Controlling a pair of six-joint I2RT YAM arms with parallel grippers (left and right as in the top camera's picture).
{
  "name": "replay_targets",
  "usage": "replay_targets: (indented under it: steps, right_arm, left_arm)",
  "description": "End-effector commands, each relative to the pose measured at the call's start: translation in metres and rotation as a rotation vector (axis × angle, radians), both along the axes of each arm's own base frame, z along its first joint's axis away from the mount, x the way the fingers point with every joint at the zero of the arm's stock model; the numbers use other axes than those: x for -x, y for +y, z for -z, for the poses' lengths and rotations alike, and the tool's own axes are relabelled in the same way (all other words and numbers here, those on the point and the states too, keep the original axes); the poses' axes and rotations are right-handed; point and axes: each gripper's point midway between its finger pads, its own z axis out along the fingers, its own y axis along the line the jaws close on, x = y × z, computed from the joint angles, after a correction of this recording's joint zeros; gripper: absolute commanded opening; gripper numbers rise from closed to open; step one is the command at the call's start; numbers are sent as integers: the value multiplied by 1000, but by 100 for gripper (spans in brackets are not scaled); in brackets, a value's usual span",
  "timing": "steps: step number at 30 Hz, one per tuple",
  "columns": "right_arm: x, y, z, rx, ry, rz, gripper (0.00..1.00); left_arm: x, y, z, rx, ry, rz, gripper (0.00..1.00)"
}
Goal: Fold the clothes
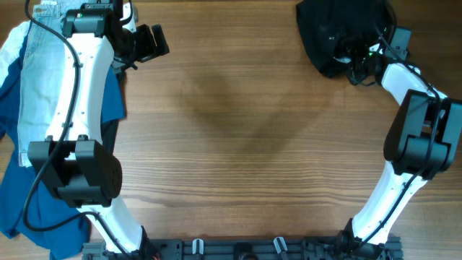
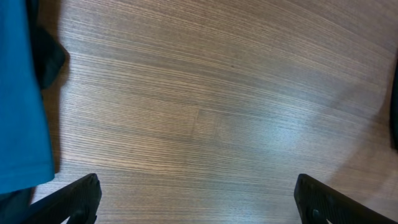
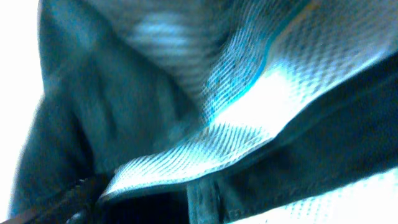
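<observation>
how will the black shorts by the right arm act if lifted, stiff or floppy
Probably floppy: the black shorts lie in a crumpled heap with soft folds. Likely light, since the right wrist view shows a thin mesh lining. They would probably drape and sag rather than hold shape.

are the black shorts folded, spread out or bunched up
Bunched up. The black shorts lie as a rumpled heap at the far right corner of the table, with no straight fold edges.
</observation>
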Motion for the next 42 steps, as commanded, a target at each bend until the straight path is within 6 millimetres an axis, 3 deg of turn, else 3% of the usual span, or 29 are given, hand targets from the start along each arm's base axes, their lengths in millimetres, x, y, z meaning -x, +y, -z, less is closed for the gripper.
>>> replay_targets:
  steps: [1,4,8,11,16,18,19,23,39,42]
  right_arm:
    - [18,18,18,88,4,-235,99]
    - [23,12,10,164,3,-272,100]
    - [34,-4,-82,359,-88,-276,100]
    - [58,-2,-146,455,-160,-322,100]
    - [81,31,-214,641,-423,-628,100]
    - [91,34,-247,735,-506,-657,99]
    - [93,32,-253,754,-511,-640,99]
    - [92,21,-251,799,-472,-605,100]
    - [91,21,-247,792,-461,-608,100]
    - [91,21,-247,792,-461,-608,100]
  left_arm:
    - [-4,2,0,-4,-5,-7,100]
    - [-4,2,0,-4,-7,-7,100]
    - [-5,2,0,-4,-10,-7,100]
    - [-5,2,0,-4,-10,-7,100]
    - [-6,2,-1,-4,-14,-7,100]
    - [-5,2,-1,-4,-13,-7,100]
    - [-5,2,-1,-4,-13,-7,100]
    - [-5,2,-1,-4,-13,-7,100]
    - [-5,2,0,-4,-12,-7,100]
    - [-11,7,-14,-37,-70,-14,100]
